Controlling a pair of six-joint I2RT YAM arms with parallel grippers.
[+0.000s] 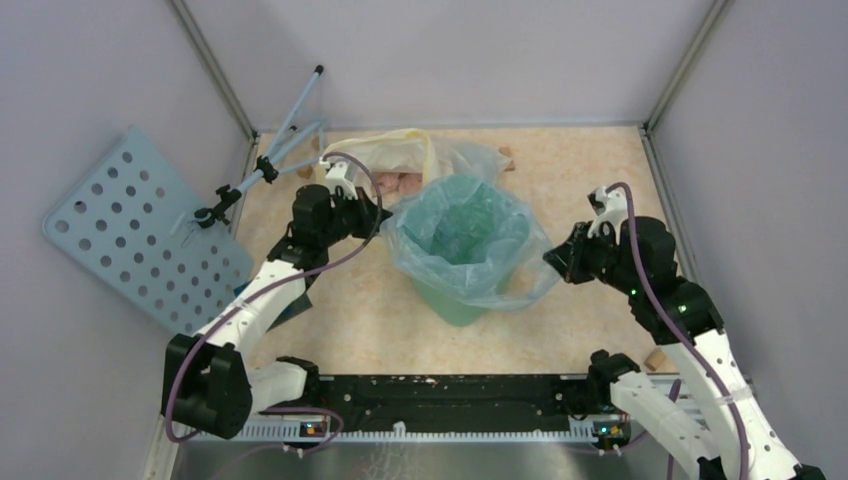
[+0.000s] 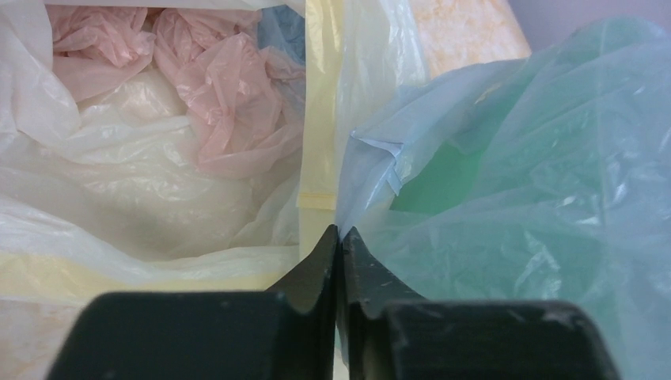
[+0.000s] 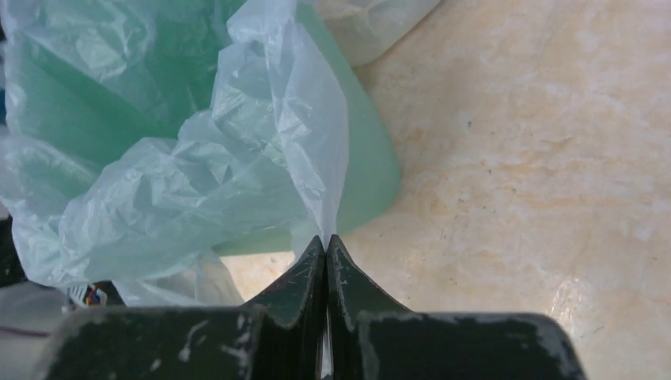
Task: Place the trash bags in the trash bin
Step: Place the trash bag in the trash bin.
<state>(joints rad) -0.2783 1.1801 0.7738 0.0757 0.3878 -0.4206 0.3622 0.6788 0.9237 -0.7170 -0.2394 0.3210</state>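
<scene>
Clamps left gripper (image 2: pixel 341 237) and right gripper (image 3: pixel 327 245) tight on the trash bag (image 1: pixel 462 225) at opposite sides of the trash bin (image 1: pixel 452 303), seemingly stretching the mouth over its rim, body inside.

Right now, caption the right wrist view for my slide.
Right gripper shut on the pale-blue trash bag draped over the mint-green bin.
</scene>
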